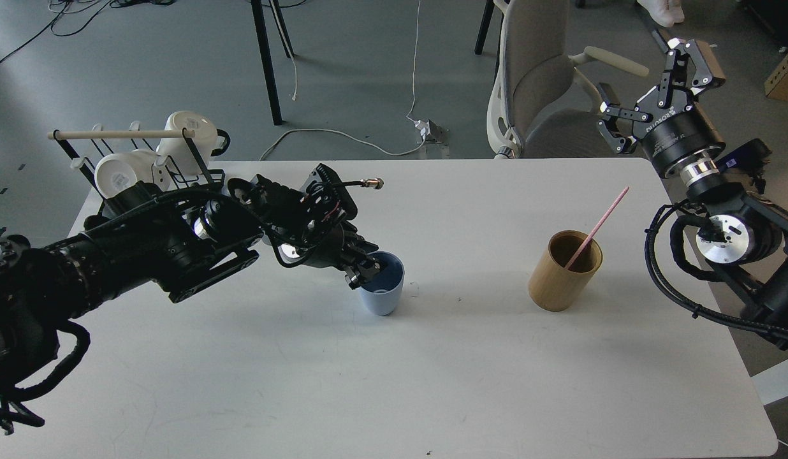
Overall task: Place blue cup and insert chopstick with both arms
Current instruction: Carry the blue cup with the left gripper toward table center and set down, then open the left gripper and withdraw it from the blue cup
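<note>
From the head view, the left gripper (363, 266) pinches the near-left rim of the blue cup (382, 294), which stands upright on the white table (432, 382), mid-left. The right gripper (655, 95) is raised off the table's far right corner, fingers spread and empty. The chopstick (597, 228) leans in the bamboo cylinder (563, 272), well right of the cup. A mug rack (145, 159) sits far left.

Cup left of centre, holder to its right

On the table (432, 382), the blue cup (382, 294) stands left of the bamboo cylinder (563, 273), which holds the chopstick (598, 227); a mug rack (145, 156) sits far left.
</note>
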{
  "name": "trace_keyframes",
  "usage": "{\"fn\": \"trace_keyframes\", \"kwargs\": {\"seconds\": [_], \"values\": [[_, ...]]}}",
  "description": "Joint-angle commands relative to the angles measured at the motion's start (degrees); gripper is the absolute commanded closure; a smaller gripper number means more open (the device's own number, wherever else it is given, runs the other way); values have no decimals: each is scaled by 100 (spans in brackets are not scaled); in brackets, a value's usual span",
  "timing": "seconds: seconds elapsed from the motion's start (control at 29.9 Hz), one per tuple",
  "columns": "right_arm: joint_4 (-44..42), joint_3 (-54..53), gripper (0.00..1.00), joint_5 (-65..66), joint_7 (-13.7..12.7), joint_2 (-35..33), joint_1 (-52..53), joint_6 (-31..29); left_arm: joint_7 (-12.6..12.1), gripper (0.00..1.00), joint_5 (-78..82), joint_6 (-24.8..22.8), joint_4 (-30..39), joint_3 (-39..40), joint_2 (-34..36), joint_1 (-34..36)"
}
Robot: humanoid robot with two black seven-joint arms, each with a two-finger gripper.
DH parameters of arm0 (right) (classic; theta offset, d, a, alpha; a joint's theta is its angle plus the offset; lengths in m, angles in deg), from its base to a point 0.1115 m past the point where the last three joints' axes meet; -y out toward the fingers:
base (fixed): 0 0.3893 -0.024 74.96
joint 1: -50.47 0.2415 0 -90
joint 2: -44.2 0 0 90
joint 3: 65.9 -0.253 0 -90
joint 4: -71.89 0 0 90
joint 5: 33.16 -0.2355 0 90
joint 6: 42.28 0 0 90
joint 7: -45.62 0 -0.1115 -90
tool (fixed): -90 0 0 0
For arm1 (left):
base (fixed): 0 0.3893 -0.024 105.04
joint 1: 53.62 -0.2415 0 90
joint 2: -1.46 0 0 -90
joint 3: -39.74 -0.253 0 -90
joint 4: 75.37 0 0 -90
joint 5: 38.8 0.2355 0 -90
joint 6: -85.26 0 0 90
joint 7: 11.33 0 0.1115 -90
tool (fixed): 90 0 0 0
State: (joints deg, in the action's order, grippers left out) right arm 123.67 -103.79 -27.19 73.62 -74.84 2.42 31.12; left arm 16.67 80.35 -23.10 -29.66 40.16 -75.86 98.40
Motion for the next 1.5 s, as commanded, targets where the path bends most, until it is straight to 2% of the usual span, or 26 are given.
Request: {"fn": "trace_keyframes", "kwargs": {"seconds": [0.0,0.1,0.23,0.33,0.47,0.63,0.84,1.04,1.1,1.27,1.47], "values": [[-2,10,1,0,0,4,-11,-44,0,53,-260,-10,121,10,23,65],[-2,62,1,9,0,-32,-3,-141,0,41,-681,-62,200,19,41,161],[-54,45,1,79,0,-66,94,-273,0,19,-1813,-325,262,159,278,276],[-212,211,1,350,0,-137,338,-291,0,11,-2824,-519,578,545,506,285],[-301,1193,1,931,0,-250,1191,-37,0,9,-3555,-686,877,1230,805,206],[295,2039,1,1737,0,-1172,1720,1104,0,9,-4977,-721,1351,2372,1297,-426],[1209,2557,1,3873,0,-2385,1493,2607,0,9,-6553,-721,2133,3804,1693,-1717],[2343,2717,1,4316,0,-3213,561,4092,0,9,-6633,-879,2766,5422,1579,-3115],[2380,2734,2,4350,0,-3205,306,4460,0,9,-6738,-906,2925,5678,1448,-3467],[1994,2726,5,4711,0,-2749,-169,4460,0,9,-6756,-897,3066,5943,1149,-4012],[1572,2752,7,4869,0,-2134,-547,4460,0,9,-6765,-897,3092,5934,1052,-4268]]}}
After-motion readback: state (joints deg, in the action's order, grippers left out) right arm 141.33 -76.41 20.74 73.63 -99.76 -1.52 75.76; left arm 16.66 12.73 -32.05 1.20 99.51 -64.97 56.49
